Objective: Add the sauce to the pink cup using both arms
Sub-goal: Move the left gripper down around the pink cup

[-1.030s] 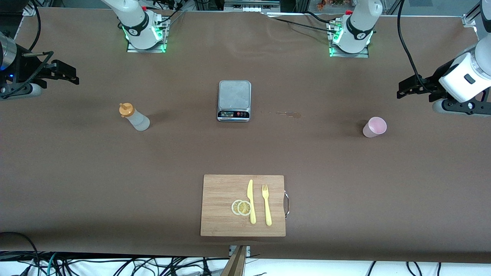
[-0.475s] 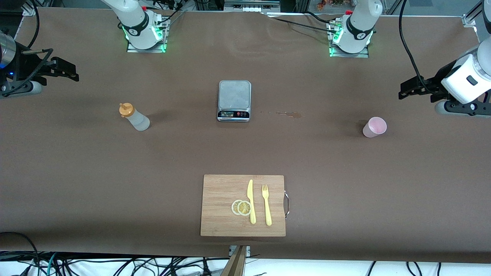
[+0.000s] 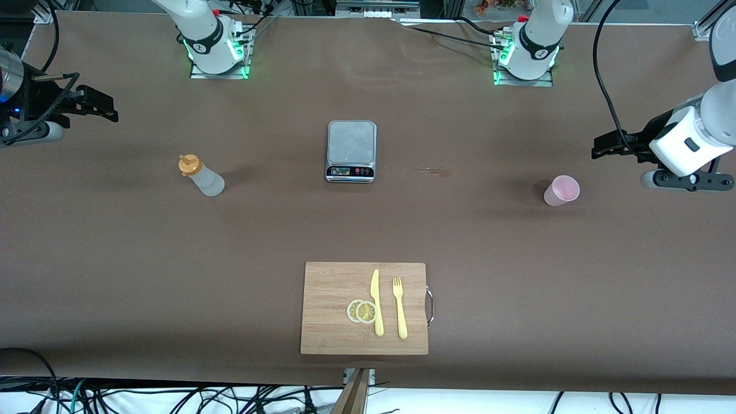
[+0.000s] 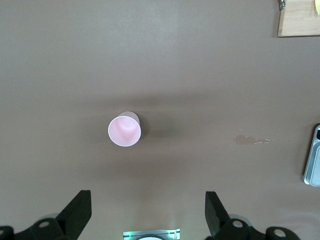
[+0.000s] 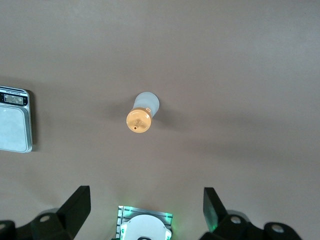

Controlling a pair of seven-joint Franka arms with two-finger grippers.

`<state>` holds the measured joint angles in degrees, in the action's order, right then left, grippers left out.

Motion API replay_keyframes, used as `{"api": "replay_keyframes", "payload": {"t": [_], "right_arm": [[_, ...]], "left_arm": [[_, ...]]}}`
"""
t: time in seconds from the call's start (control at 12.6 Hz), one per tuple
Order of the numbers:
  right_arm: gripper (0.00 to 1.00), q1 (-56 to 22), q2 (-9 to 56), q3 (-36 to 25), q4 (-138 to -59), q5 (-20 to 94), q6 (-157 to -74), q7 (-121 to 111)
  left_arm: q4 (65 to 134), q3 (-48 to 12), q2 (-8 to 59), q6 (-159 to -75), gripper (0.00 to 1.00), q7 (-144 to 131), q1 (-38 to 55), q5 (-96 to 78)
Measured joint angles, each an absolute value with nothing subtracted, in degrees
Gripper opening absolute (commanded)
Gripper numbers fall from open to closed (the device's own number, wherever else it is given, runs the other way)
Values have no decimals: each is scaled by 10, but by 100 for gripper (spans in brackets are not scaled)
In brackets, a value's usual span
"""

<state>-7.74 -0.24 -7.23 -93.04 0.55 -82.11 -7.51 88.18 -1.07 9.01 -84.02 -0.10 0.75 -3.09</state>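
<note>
The sauce bottle (image 3: 199, 176), whitish with an orange nozzle cap, stands upright toward the right arm's end of the table. It also shows in the right wrist view (image 5: 140, 114). The pink cup (image 3: 562, 190) stands upright and empty toward the left arm's end, and shows in the left wrist view (image 4: 124, 131). My left gripper (image 3: 599, 150) hangs open and empty over the bare table at that end, apart from the cup; its own view shows it too (image 4: 147, 212). My right gripper (image 3: 110, 114) is open and empty over the table's other end, apart from the bottle, as in its wrist view (image 5: 146, 210).
A grey kitchen scale (image 3: 351, 150) sits mid-table between bottle and cup. A small brown stain (image 3: 434, 171) lies beside it. A wooden cutting board (image 3: 328, 287) with a yellow knife (image 3: 376, 302), fork (image 3: 399, 306) and lemon slices (image 3: 362, 311) lies nearer the front camera.
My left gripper has shifted a little over its end of the table, closer to the cup. The right arm, bottle and cup have not moved.
</note>
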Motion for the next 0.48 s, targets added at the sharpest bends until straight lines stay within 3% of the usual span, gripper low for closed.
{"api": "replay_keyframes", "payload": {"t": [0.24, 0.48], "right_arm": [[100, -77, -2, -72, -930, 5, -821, -75], [100, -77, -2, -72, -930, 5, -818, -75]], "left_arm": [[888, -8, 127, -884, 100, -1, 5, -31], [935, -2, 153, -955, 100, 35, 1, -28]]}}
